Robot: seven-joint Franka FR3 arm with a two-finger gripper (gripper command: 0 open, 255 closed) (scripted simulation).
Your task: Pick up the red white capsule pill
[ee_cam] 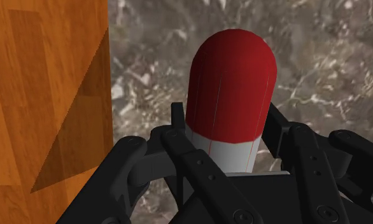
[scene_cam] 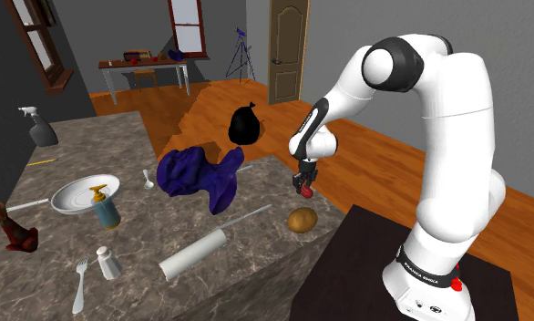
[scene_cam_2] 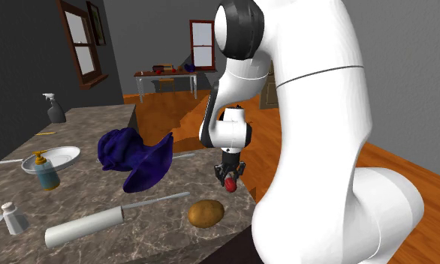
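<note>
Shoulder view: white arm (scene_cam: 438, 137) fills the right of the frame, elbow up, wrist bent down toward centre. Marbled tabletop (scene_cam: 138, 146) takes the left and centre, and wood floor (scene_cam: 374, 155) lies beyond its right edge. On the tabletop: purple cloth (scene_cam: 200, 175) heaped mid-frame, white tube (scene_cam: 194, 254) lying lower centre, brown potato-like lump (scene_cam: 302, 220) near the right edge, just below the tool (scene_cam: 304, 187) in the frame.

The tool is clamped on the red-and-white capsule (ee_cam: 233, 95), which looks lifted clear of the tabletop. In the wrist view the fingers (ee_cam: 179, 137) pinch the white end, and the red half sticks out past the tips.

Risks, as judgement:
- The grip sits on one end only, and the body is round and probably slick. A jerk or a fast swing could make it pivot or squirt out.
- In the wrist view the tabletop edge and the floor run right alongside the capsule. If it drops here, it could roll off the tabletop onto the floor.
- The brown lump sits close by to one side, so a low swing toward it could knock the red tip against it and lever the capsule loose.
- If the squeeze eases at all, the capsule goes.
</note>
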